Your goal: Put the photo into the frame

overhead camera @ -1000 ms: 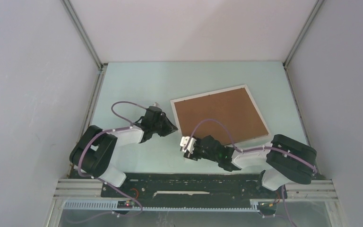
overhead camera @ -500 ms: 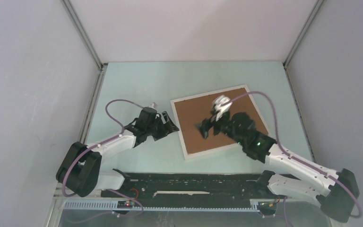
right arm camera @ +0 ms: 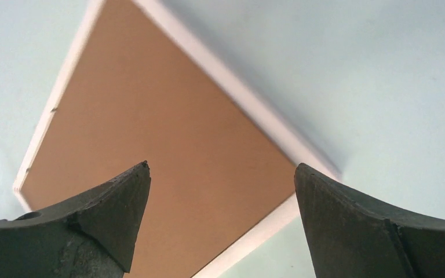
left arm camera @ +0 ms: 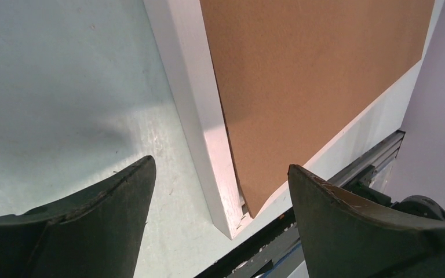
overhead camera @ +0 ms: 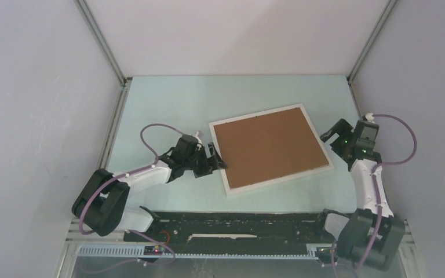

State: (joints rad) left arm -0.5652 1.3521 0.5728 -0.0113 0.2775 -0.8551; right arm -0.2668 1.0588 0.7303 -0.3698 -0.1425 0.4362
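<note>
The frame (overhead camera: 279, 177) lies face down in the middle of the table, its thin white rim around a brown backing board (overhead camera: 269, 146). The photo is hidden. My left gripper (overhead camera: 214, 160) is open at the frame's left edge near the front corner. In the left wrist view that gripper (left arm camera: 221, 164) straddles the white rim (left arm camera: 191, 104) and the board's corner (left arm camera: 301, 75), holding nothing. My right gripper (overhead camera: 331, 139) is open beside the frame's right edge. In the right wrist view the open right gripper (right arm camera: 222, 165) hangs over the board (right arm camera: 168, 133) and rim (right arm camera: 249, 237).
The pale green table (overhead camera: 168, 104) is boxed in by grey walls with metal posts at the back corners. A black rail (overhead camera: 237, 220) carrying both arm bases runs along the near edge, close to the frame's front corner (left arm camera: 232, 231).
My right arm swung from over the board out to the frame's right side, its jaws opening. My left gripper opened and slid toward the frame's front-left corner. The frame stayed put.
</note>
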